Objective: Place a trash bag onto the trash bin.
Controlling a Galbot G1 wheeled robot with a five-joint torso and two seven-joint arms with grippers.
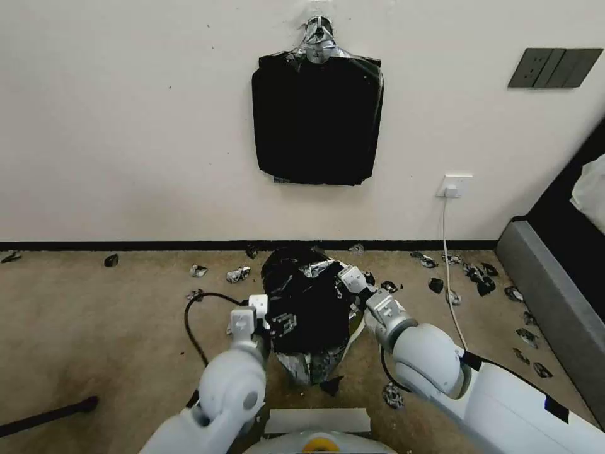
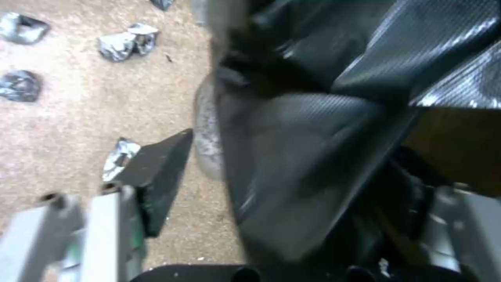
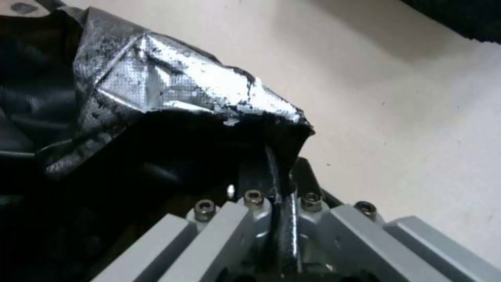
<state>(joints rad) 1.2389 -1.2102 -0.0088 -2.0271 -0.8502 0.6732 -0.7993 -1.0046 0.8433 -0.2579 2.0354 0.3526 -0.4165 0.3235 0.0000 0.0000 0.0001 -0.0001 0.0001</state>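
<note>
Black trash bag (image 1: 309, 302): one, pinched by right hand (image 3: 276, 172); left hand (image 1: 277, 318) unclear.

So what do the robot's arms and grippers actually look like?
Both arms are smooth, rounded white shells with black bands, ending in grey metal wrists. The left gripper and right gripper have boxy pale-grey bodies with visible bolts and dark fingers. A black cable loops beside the left arm.
</note>
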